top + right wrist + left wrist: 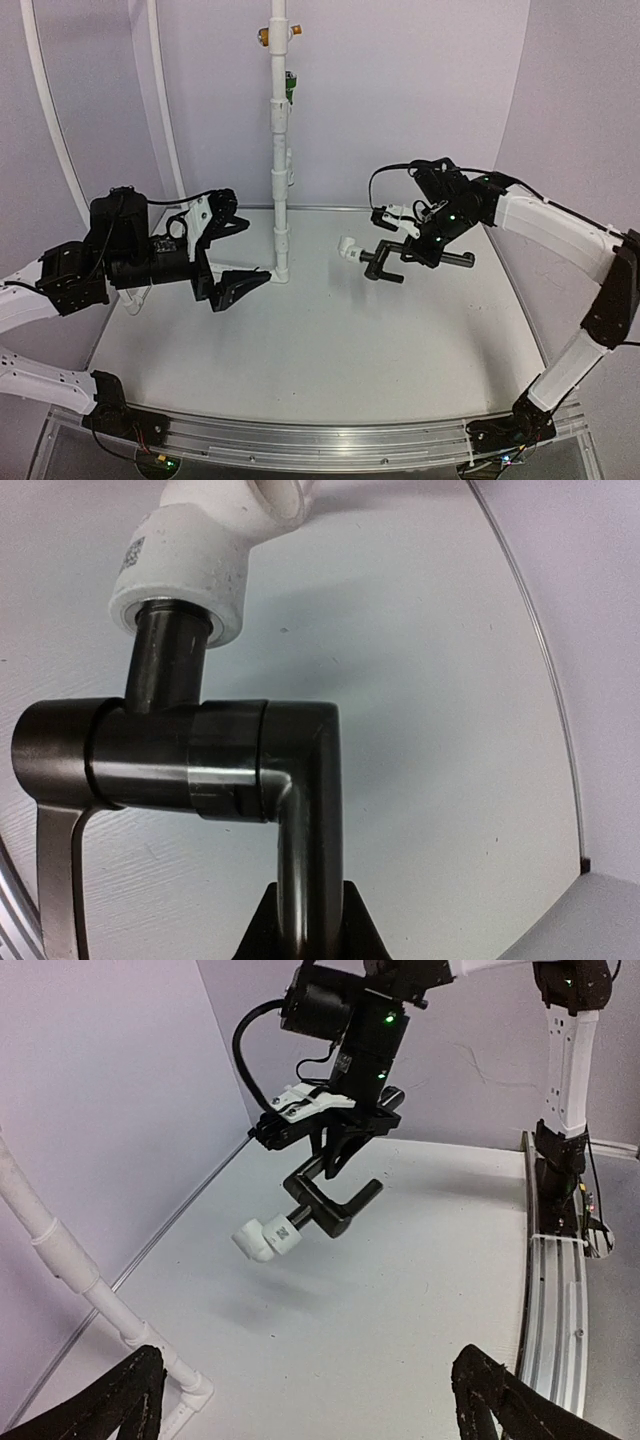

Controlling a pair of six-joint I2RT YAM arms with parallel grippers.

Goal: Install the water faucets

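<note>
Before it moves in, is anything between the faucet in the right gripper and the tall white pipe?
Nothing visible. Open space separates the black faucet from the white pipe; the left gripper sits on the pipe's other side.

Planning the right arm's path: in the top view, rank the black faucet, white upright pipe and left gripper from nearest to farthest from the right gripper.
1. black faucet, held in the right gripper.
2. white upright pipe, mid-table.
3. left gripper, just beyond the pipe's base, left side.
</note>
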